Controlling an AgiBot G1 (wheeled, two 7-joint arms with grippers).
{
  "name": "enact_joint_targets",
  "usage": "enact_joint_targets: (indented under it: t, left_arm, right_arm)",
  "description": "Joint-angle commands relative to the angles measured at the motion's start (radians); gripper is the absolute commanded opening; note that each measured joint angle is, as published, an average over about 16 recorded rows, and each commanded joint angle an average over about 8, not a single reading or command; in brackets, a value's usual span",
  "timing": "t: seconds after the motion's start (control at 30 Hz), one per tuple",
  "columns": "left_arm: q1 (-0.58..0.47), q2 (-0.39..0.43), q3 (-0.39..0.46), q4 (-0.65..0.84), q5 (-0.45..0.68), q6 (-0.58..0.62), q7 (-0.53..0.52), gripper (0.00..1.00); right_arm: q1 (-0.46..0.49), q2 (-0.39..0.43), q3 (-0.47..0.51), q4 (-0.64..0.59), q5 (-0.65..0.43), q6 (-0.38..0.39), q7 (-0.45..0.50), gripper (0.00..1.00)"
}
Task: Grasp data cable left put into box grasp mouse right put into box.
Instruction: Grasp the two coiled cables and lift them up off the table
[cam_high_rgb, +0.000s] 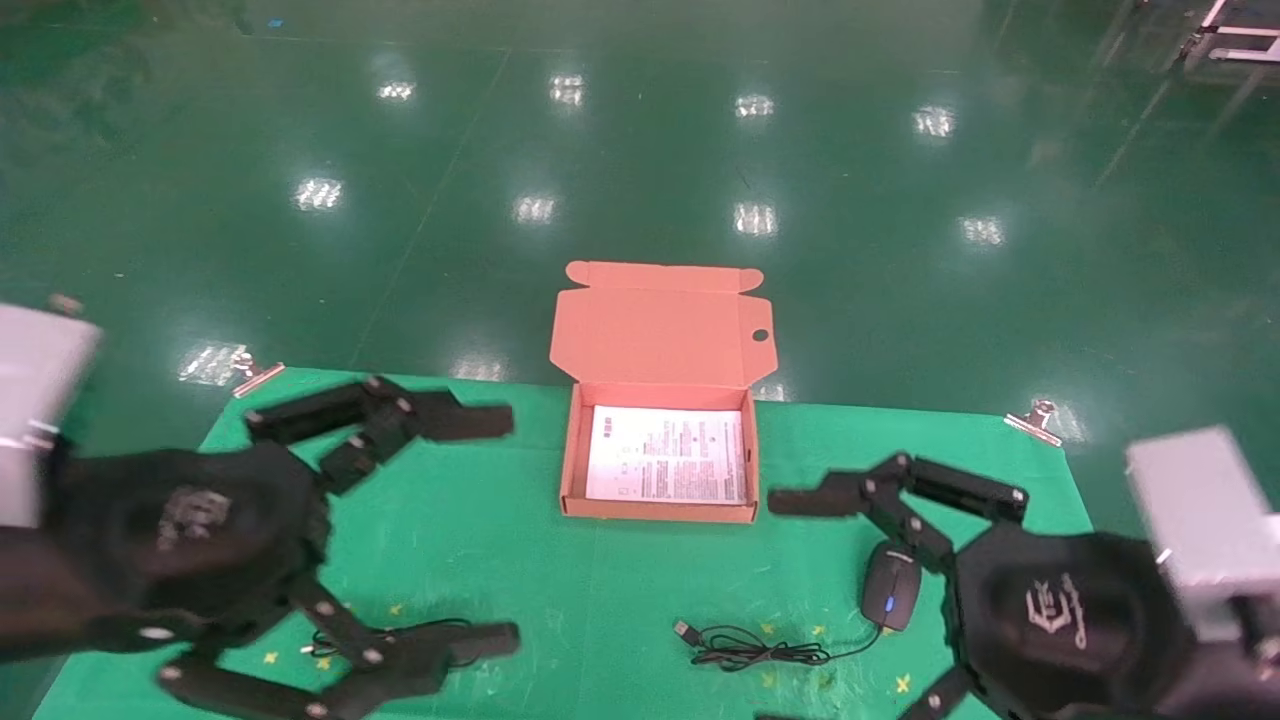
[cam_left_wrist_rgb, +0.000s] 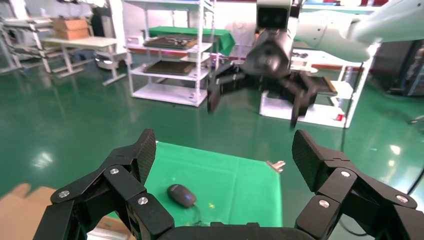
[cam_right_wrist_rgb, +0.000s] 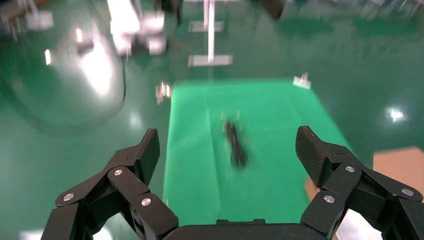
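While the box lies open mid-cloth, the left gripper hangs spread and empty over the data cable beneath it; the right gripper, equally wide, flanks the mouse.

The box is showing salmon-orange, its sheet white with dark print. The mouse is showing black with a blue-glowing wheel. Green cloth is covering the counter, dotted with yellow marks.

black linkage end effectors | silver screws | white arm housings
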Motion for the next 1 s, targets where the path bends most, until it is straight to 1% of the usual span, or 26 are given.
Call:
enact_joint_targets:
  t: [0.03, 0.17, 0.33, 0.5, 0.7, 0.83, 1.0]
  left_arm:
    - [-0.024, 0.008, 0.016, 0.002, 0.028, 0.005, -0.009, 1.00]
    - [-0.086, 0.016, 0.068, 0.018, 0.114, 0.041, -0.030, 1.00]
    - [-0.169, 0.024, 0.155, 0.014, 0.246, 0.068, -0.038, 1.00]
    - [-0.261, 0.043, 0.280, -0.006, 0.387, 0.077, -0.013, 1.00]
    - [-0.374, 0.091, 0.443, 0.000, 0.584, 0.064, 0.034, 1.00]
    - [-0.413, 0.134, 0.524, 0.017, 0.735, 0.039, 0.058, 1.00]
    - [-0.415, 0.189, 0.593, 0.041, 0.907, -0.015, 0.074, 1.00]
  right_arm:
    - [0.012, 0.012, -0.008, 0.005, -0.030, -0.010, -0.002, 1.00]
    - [0.075, 0.030, -0.058, 0.024, -0.149, -0.034, -0.023, 1.00]
    - [0.176, 0.031, -0.160, 0.042, -0.315, -0.051, -0.075, 1.00]
    - [0.287, 0.006, -0.303, 0.047, -0.471, -0.056, -0.140, 1.00]
    - [0.400, -0.055, -0.492, 0.043, -0.637, -0.049, -0.193, 1.00]
    - [0.437, -0.106, -0.585, 0.038, -0.743, -0.024, -0.199, 1.00]
    - [0.423, -0.170, -0.650, 0.029, -0.879, 0.047, -0.186, 1.00]
